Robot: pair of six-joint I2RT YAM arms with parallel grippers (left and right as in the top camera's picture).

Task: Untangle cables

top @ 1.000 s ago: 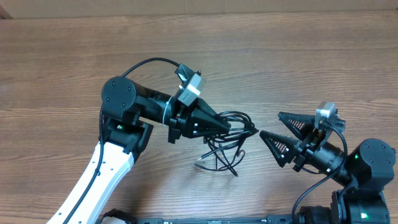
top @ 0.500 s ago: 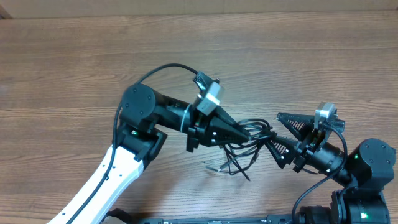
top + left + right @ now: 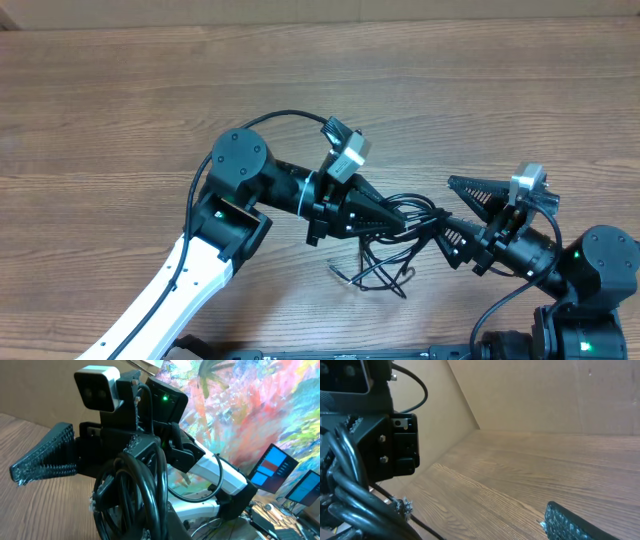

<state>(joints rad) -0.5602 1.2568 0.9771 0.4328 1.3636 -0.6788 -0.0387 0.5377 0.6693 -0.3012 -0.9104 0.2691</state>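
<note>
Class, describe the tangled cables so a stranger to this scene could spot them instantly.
At the middle of the wooden table, the left gripper, shut, faces the open right gripper. The cables are the bunch pinched in the left one. Unlike the thick arm wire, they are thin, looped and tangled.

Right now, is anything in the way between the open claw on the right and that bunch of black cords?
Nothing visible stands between them. The left gripper, shut on the cables, holds them lifted just in front of the open right gripper. Their nearest loops reach about to its fingertips.
</note>
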